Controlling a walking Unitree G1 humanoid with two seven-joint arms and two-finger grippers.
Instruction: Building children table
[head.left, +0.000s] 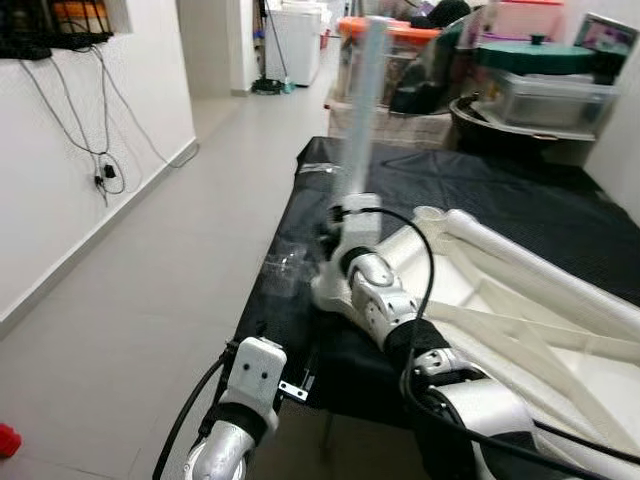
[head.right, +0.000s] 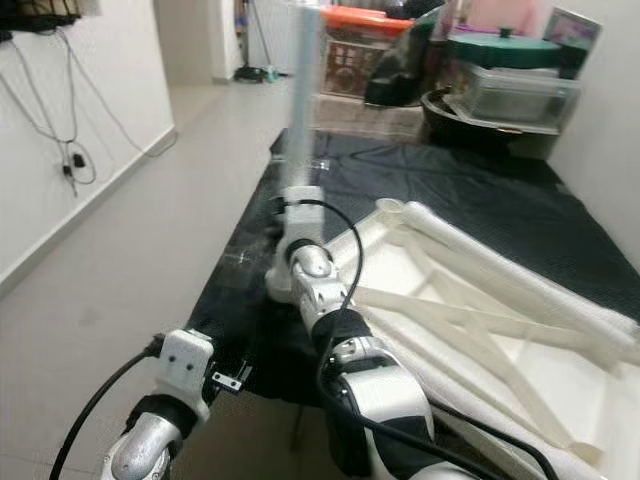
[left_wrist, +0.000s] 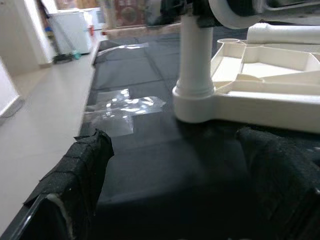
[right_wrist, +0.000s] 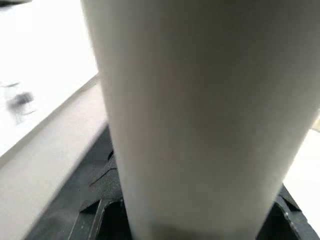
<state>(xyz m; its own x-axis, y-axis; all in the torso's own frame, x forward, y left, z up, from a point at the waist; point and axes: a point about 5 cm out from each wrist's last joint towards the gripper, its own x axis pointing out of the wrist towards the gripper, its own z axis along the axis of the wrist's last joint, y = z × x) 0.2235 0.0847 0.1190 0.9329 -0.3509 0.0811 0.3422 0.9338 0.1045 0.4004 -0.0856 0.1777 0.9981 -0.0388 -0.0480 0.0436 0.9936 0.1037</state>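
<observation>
Left eye view: the white plastic table frame (head.left: 520, 300) lies upside down on the black-covered desk (head.left: 520, 200). A pale table leg (head.left: 362, 110) stands upright at the frame's near-left corner. The right hand (head.left: 352, 222) is at the base of this leg, directly above the corner socket. The left arm is low at the desk's near edge. Right eye view: same layout; the leg (head.right: 303, 90) rises vertically from the right hand (head.right: 297, 205), and a sheet of clear plastic film (head.right: 250, 255) lies on the desk just beside the corner. Left wrist view: the left hand (left_wrist: 175, 185) is open, its padded fingers (left_wrist: 75, 175) spread apart, holding nothing, near the socket (left_wrist: 195, 97). Right wrist view: the leg (right_wrist: 200, 110) sits between the right hand's fingers, gripped.
</observation>
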